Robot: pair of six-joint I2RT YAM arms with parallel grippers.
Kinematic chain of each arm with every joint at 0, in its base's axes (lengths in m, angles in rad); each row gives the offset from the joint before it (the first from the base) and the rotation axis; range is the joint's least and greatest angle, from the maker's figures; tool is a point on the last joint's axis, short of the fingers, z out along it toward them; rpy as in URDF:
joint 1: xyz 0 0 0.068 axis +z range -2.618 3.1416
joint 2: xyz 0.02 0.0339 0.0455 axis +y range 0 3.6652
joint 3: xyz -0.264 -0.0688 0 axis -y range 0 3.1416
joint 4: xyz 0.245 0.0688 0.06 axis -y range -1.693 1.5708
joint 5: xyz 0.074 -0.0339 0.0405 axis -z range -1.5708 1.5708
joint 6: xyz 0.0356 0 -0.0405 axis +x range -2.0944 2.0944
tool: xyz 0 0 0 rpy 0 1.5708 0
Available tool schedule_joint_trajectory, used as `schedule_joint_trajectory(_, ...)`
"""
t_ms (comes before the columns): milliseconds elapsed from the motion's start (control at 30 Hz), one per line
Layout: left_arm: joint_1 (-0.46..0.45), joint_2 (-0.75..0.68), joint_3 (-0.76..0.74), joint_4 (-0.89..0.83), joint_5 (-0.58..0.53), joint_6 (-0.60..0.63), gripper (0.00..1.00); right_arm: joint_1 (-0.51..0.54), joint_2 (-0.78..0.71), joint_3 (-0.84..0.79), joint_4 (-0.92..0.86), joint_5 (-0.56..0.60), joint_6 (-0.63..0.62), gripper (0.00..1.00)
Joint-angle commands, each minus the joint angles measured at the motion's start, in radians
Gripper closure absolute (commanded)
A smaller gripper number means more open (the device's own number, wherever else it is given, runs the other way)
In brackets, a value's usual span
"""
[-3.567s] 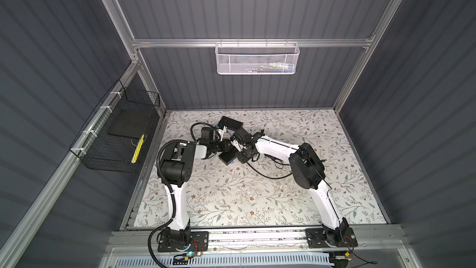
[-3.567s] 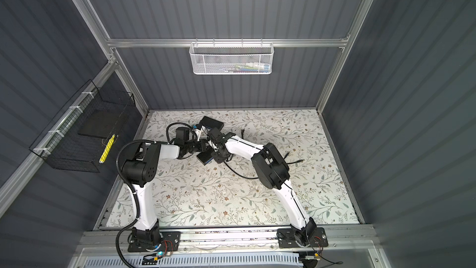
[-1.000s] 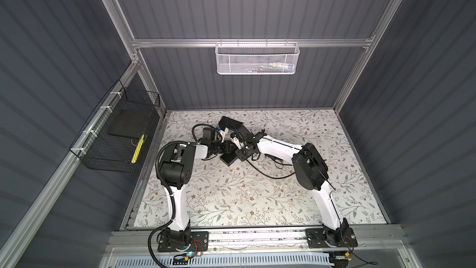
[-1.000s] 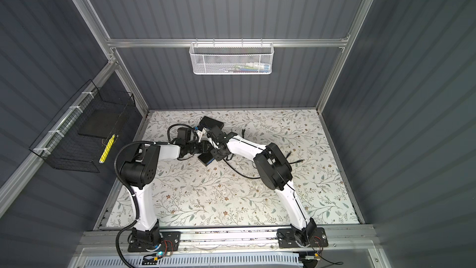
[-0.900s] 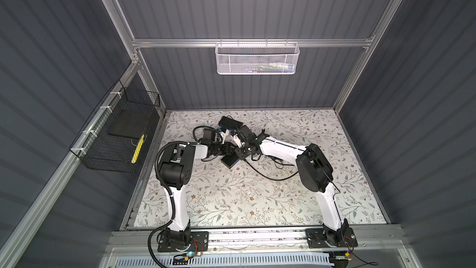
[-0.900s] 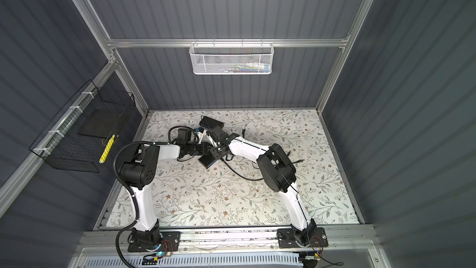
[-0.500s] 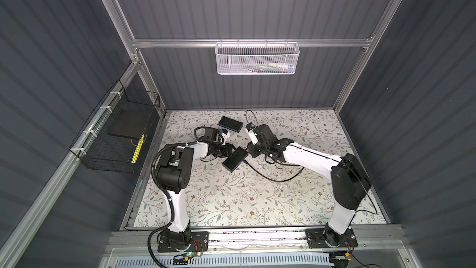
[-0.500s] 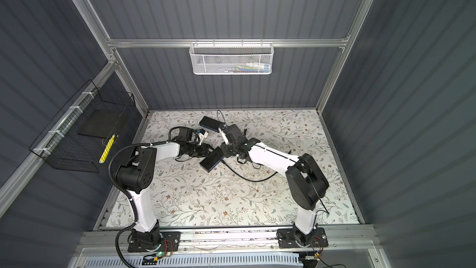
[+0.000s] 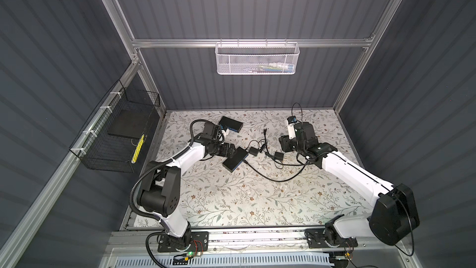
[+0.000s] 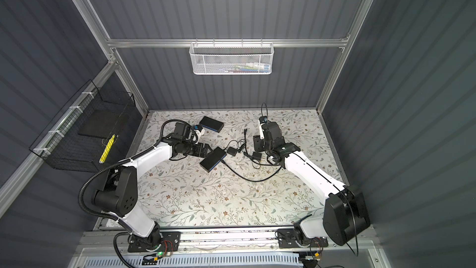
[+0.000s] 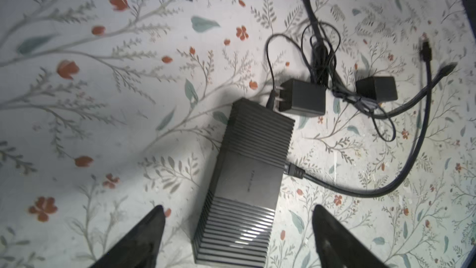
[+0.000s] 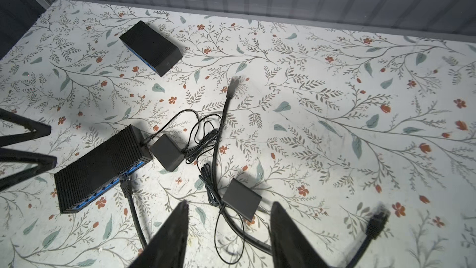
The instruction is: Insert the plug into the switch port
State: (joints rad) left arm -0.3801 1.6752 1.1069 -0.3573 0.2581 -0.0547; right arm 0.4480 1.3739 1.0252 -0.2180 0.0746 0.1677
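At the far left of both top views, a black wire basket (image 9: 113, 137) hangs on the side wall. Right of it the left arm lies low over the flowered surface (image 9: 231, 202), and the left claw (image 9: 232, 151) is released. In the left wrist view its two fingers (image 11: 144, 235) stand wide on either side of one ribbed end of the switch (image 11: 247, 176); bare surface shows beside each, so nothing is grasped. The switch, a flat black box, lies diagonally a little left of the centre of the surface. The plug (image 12: 126, 184) sits in the switch port (image 12: 123, 175) on its long blue face, and its thick black cable (image 9: 270, 179) curves away to the right. A second black box (image 9: 230, 124) lies higher in the frame, well apart. Just beside the switch's other end is a small black adapter (image 9: 253, 151), and farther right, among thin wires, another adapter (image 9: 279, 155). Right of centre the right claw (image 9: 283, 145) is also released; in the right wrist view its fingers (image 12: 170, 238) are apart and hold nothing.
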Motion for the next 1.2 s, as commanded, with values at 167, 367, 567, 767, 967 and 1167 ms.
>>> schedule_joint_trajectory(167, -0.042, 0.043, 0.029, -0.117, -0.164, 0.170, 0.00, -0.009, -0.031, -0.054, -0.006, -0.106, -0.023, 0.41)
schedule_joint_trajectory(367, -0.056, 0.163, 0.153, -0.175, -0.186, 0.265, 0.00, -0.008, -0.043, -0.111, 0.037, -0.136, 0.000, 0.38)
schedule_joint_trajectory(567, -0.074, 0.234, 0.224, -0.225, -0.136, 0.314, 0.00, -0.008, -0.045, -0.135, 0.043, -0.137, -0.004, 0.37)
schedule_joint_trajectory(767, -0.086, 0.269, 0.242, -0.243, -0.108, 0.341, 0.00, -0.009, -0.043, -0.142, 0.045, -0.133, -0.008, 0.36)
schedule_joint_trajectory(967, -0.110, 0.300, 0.251, -0.266, -0.128, 0.359, 0.02, -0.011, -0.043, -0.147, 0.036, -0.124, -0.014, 0.35)
schedule_joint_trajectory(1167, -0.115, 0.339, 0.253, -0.275, -0.174, 0.389, 0.04, -0.014, -0.073, -0.142, 0.013, -0.102, -0.021, 0.35)
